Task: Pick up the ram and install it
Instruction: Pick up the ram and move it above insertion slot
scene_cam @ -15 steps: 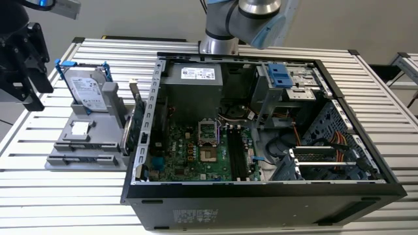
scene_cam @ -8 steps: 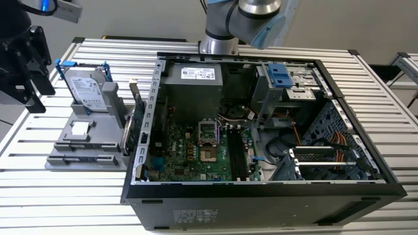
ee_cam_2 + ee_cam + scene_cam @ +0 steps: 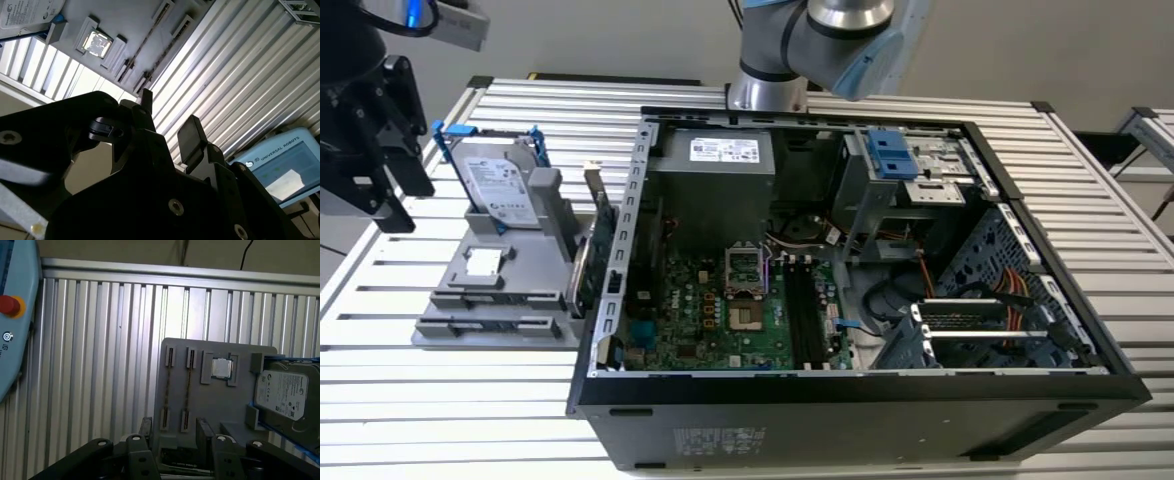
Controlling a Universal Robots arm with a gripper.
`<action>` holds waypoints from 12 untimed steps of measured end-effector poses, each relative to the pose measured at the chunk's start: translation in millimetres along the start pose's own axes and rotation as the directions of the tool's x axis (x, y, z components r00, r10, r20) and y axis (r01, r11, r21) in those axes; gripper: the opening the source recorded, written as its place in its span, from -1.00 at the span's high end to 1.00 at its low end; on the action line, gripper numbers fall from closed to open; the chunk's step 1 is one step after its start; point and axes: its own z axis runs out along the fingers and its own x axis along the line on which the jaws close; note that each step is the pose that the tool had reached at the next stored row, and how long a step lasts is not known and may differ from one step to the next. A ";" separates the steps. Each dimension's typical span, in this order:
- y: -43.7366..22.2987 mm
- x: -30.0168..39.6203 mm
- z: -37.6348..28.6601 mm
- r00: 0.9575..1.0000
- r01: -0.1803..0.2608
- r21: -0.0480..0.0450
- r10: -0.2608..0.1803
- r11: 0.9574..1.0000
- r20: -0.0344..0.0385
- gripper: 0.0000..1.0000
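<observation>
Dark ram [image 3: 604,232] standing on edge in the grey holder [image 3: 520,330].
The end effector [image 3: 173,429] is hovering with its fingers spread, gripping nothing; the ram is sitting across the holder from it, beside the computer case [image 3: 854,405].

Bright, prob. overhead light; glare on slatted table [image 3: 100,365]; gripper [image 3: 168,116] in silhouette.
</observation>
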 end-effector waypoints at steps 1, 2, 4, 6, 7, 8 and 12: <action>0.0 0.0 0.2 1.000 0.000 0.000 0.000 1.000 0.000 -1.00; 0.0 0.0 0.4 1.000 0.000 0.000 0.000 1.000 0.000 -1.00; 0.0 0.0 0.9 1.000 0.000 0.000 0.000 1.000 0.001 -1.00; 0.0 0.0 1.2 1.000 0.000 0.000 0.000 1.000 0.001 -1.00; 0.0 0.0 1.2 1.000 0.000 0.000 0.000 1.000 0.000 -1.00; 0.0 0.0 1.4 1.000 0.000 0.000 0.000 1.000 0.000 -1.00; -0.2 0.0 3.2 1.000 0.000 0.000 0.000 1.000 0.001 -1.00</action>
